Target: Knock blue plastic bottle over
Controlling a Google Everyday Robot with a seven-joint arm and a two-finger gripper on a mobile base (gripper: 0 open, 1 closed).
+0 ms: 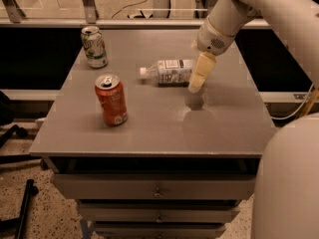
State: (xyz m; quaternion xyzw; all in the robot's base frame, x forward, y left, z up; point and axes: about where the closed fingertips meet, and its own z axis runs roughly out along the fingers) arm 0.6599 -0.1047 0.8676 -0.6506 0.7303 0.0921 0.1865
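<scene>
Blue plastic bottle (172, 71) lies flat on the table (149, 133), cap left, long axis left-right | gripper (195, 86) just beside its base end, jaws wide open, empty | we reckon it's knocked over

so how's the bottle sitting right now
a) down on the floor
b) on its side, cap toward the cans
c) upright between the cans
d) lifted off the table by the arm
b: the bottle lies flat on the table, cap end toward the orange can and green can, with the gripper at its base end.
</scene>
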